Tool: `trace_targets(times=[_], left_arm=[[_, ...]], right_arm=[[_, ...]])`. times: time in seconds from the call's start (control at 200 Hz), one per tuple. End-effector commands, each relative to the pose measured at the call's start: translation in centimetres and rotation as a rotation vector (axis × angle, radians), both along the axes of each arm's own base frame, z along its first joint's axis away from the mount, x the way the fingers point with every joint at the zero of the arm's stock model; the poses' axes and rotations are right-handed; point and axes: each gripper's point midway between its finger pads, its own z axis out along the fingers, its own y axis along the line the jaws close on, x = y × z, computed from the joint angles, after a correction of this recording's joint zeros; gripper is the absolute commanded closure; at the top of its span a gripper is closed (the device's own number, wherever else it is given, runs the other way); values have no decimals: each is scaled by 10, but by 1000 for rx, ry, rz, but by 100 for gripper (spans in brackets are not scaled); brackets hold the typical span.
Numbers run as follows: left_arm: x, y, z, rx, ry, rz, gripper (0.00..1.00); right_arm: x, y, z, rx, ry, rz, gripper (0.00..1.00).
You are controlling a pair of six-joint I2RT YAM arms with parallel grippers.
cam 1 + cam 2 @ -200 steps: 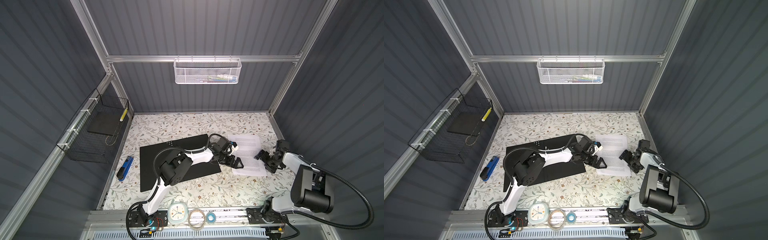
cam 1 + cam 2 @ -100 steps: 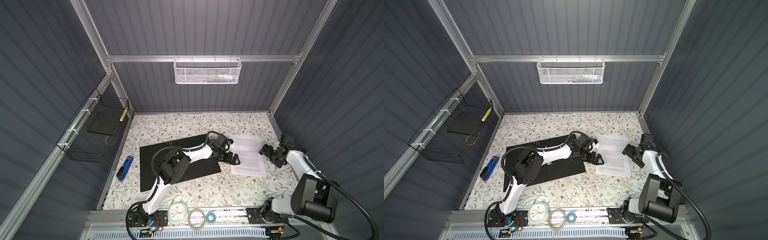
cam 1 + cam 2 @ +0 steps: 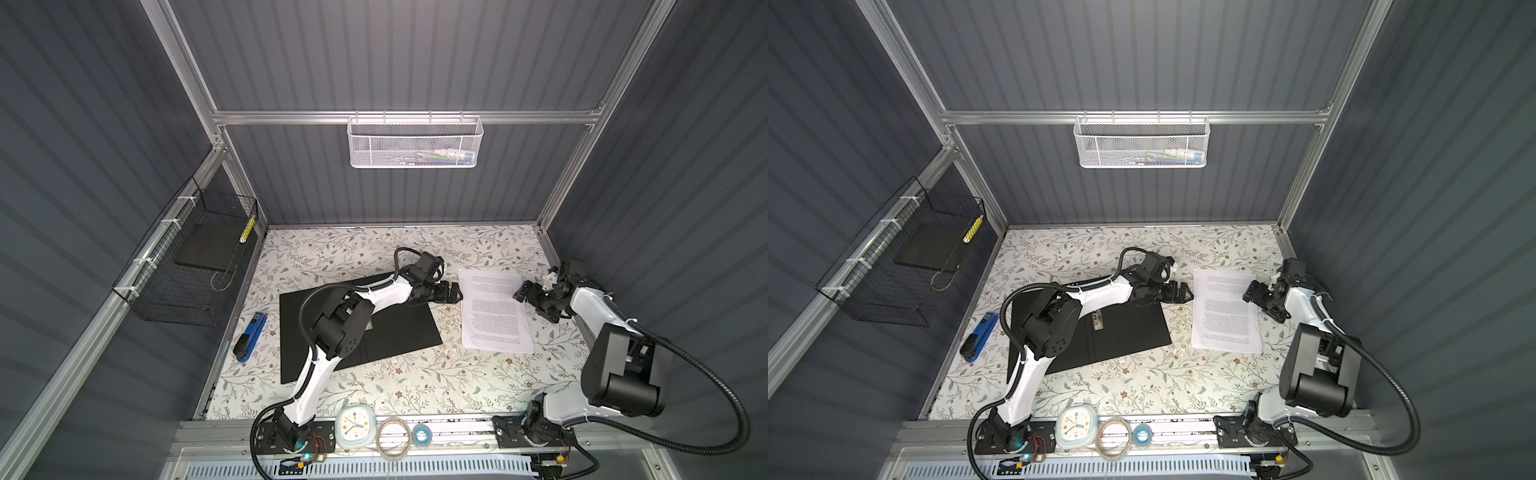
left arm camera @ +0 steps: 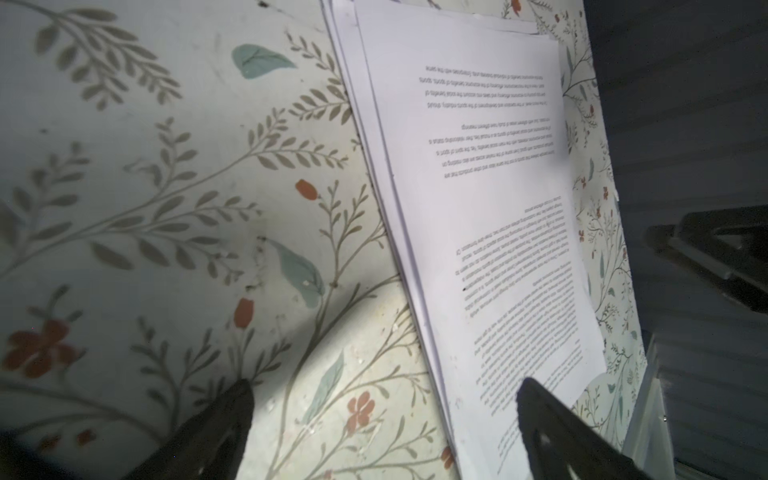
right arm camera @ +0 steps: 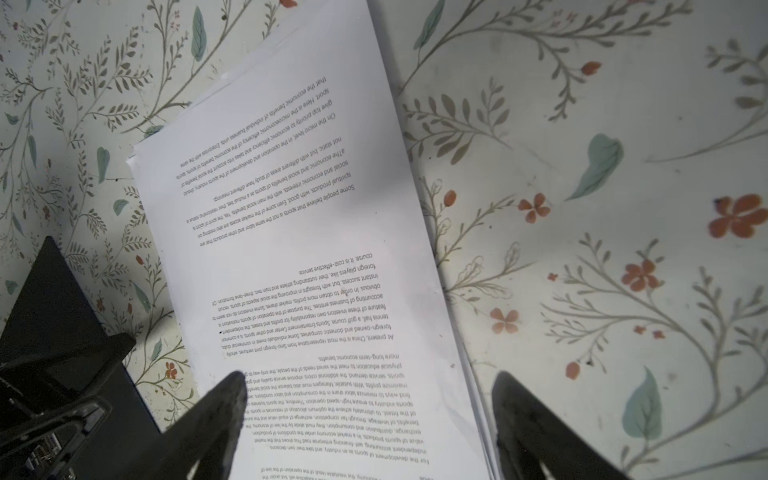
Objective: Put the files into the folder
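- The left arm (image 3: 386, 291) reaches from the front rail, elbow raised over the folder (image 3: 395, 332), forearm stretched low across the folder's far right corner.
- The right arm (image 3: 590, 303) folds up from its own base and bends back down on the side of the papers away from the folder.
- The files (image 3: 492, 311) lie flat on the floral tablecloth (image 3: 374, 382), just right of the folder and apart from it. Their long axis runs front to back at a slight slant, and the sheets are a little fanned.
- The folder lies open, black inside up, its long axis across the table.
- The left gripper (image 3: 455, 292) sits at the papers' folder-side edge. Its fingers (image 4: 552, 436) are spread wide and straddle that edge, and grip nothing. Whether a tip touches the paper is hard to tell.
- The right gripper (image 3: 532, 301) is at the papers' far edge from the folder, its jaws also wide. One of its fingers (image 5: 216, 424) is over the top sheet and one over the cloth; it holds nothing.
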Motion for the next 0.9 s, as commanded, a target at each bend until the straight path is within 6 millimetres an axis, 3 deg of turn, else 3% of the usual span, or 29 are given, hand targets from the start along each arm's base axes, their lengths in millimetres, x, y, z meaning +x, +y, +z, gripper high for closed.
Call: trace_targets(times=[0.0,0.12,0.345,0.64,0.896], left_arm=[[-9,-12,-22,13,61,-1,1],[-15,-18,-29,51,36,0,1],[-21,-27,-46,75,74,-13,1],[-30,-18,-70,148,105,1,1],[-37,-27,-72,131,117,-23,1]], right_arm=[[3,1,-3,-20,-20,43,7],[2,-8,-11,-49,6,17,7],[3,-3,-28,6,40,-1,6],[6,-6,-44,31,75,-15,6],[7,-12,-48,9,94,-26,6]])
